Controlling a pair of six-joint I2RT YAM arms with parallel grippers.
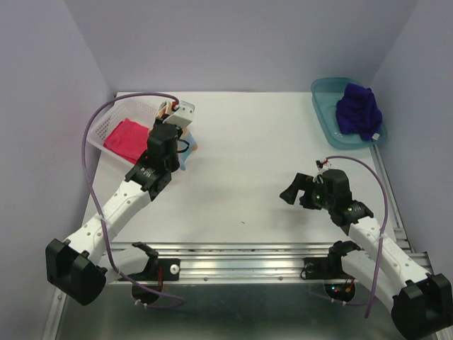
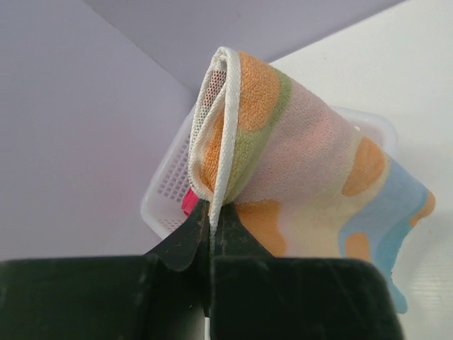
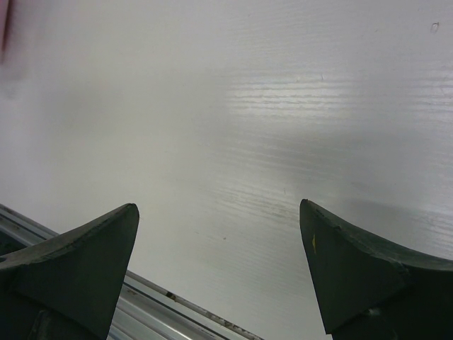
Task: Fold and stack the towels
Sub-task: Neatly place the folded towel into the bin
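While left pincer (image 2: 211, 234) grips dotted towel (image 2: 297, 177) edge, right pincer (image 3: 219, 262) gapes wide.

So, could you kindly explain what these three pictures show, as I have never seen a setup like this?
These are two robot arms at a white table. The overhead view shows both; the other two come from cameras on each wrist. The left gripper is shut on the orange dotted towel, lifted beside the white basket, where the pink towel lies. The right gripper is open and empty over bare table. The purple towel sits bunched in the teal tray at the far right.
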